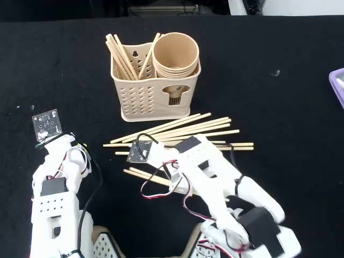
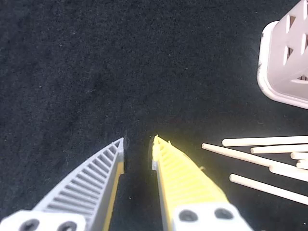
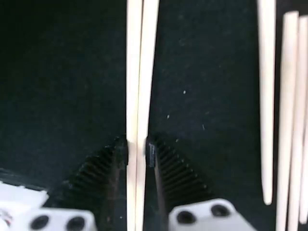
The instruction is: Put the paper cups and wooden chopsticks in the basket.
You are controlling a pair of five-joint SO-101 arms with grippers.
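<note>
Here, the left jaws are hanging slightly apart, empty, above the black surface (image 2: 72, 72); the right jaws are clamping two pale wooden chopsticks (image 3: 139, 72), near the beige slotted plastic basket (image 1: 145, 99) holding stacked tan paper cups (image 1: 176, 54).

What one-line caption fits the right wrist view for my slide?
Right gripper shut on two pale wooden chopsticks, more loose chopsticks lying beside on the black table.

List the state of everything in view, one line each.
basket: upright, part filled.
paper cups: stacked, in the basket.
basket chopsticks: standing, leaning.
loose chopsticks: lying flat on the table.
left gripper: slightly open, empty.
right gripper: shut on chopstick pair.
chopstick pair: clamped.
</note>
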